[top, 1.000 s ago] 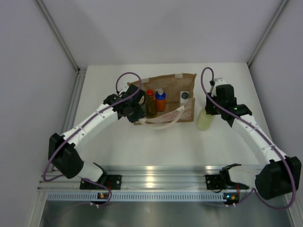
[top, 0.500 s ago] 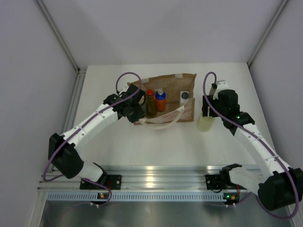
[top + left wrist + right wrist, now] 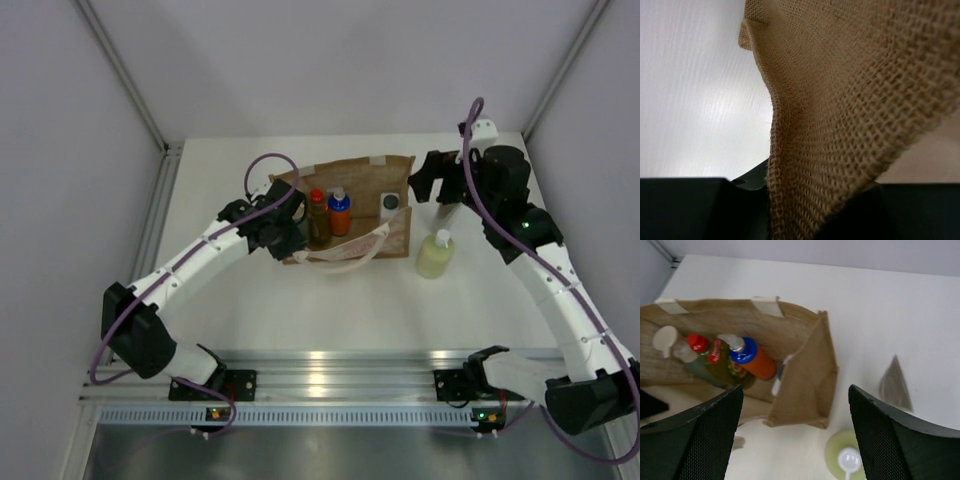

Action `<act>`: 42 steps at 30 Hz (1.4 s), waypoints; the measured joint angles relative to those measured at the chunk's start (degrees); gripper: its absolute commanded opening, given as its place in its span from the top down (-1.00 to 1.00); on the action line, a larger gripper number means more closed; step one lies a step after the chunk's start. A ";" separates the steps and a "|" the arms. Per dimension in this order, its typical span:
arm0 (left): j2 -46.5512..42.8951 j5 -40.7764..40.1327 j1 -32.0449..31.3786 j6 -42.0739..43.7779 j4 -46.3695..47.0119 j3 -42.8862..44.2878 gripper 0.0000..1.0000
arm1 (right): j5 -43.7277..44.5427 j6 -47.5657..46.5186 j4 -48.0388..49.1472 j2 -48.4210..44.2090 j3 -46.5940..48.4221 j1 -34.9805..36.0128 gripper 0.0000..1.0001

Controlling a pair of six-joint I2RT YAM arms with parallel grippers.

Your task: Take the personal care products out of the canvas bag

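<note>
The counter (image 3: 300, 310) is a white, matte surface. 3 pale grey wall panels (image 3: 340, 60) enclose it at the left, far and right sides. 2 metal posts (image 3: 125, 85) stand at the far corners. An aluminium rail (image 3: 340, 372) runs along the near edge, with a perforated strip (image 3: 330, 413) just beside it.

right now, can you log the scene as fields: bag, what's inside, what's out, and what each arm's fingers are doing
bag: canvas bag on the table, mouth open
inside: amber red-capped bottle, orange-blue bottle, white square bottle, grey cylinder
outside: pale-yellow bottle, upright, just right of the bag
left fingers: shut on the bag's fabric edge
right fingers: open, empty, above the pale-yellow bottle
</note>
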 measured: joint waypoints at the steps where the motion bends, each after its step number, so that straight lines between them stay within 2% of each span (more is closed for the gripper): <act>1: -0.11 0.00 0.00 -0.02 0.00 -0.09 0.37 | -0.59 0.90 0.00 0.90 1.55 1.11 -0.64; 8: -1.01 -0.07 0.00 -0.70 0.26 -1.14 0.35 | 0.87 4.68 -1.25 11.52 11.39 13.51 -0.48; 12: -1.01 -0.11 0.00 -0.90 0.26 -1.14 0.35 | 3.19 4.63 -1.92 18.60 15.69 17.11 -0.44; 18: -1.01 -0.09 0.00 -0.90 0.26 -1.14 0.35 | 5.55 1.16 -3.02 28.24 19.56 17.92 -0.40; 25: -0.98 -0.04 0.00 -1.07 0.26 -1.14 0.35 | 3.91 -3.32 -3.98 37.86 23.28 18.08 -0.41; 37: -0.96 -0.02 0.04 -1.07 0.26 -1.14 0.34 | 0.83 -10.21 -4.37 46.31 26.40 18.10 -0.27; 40: -0.96 -0.02 0.07 -1.07 0.26 -1.14 0.33 | 0.28 -10.47 -4.24 47.25 26.58 18.10 -0.29; 42: -0.96 -0.02 0.07 -1.05 0.26 -1.11 0.33 | -0.46 -10.49 -4.24 47.58 26.58 18.14 -0.43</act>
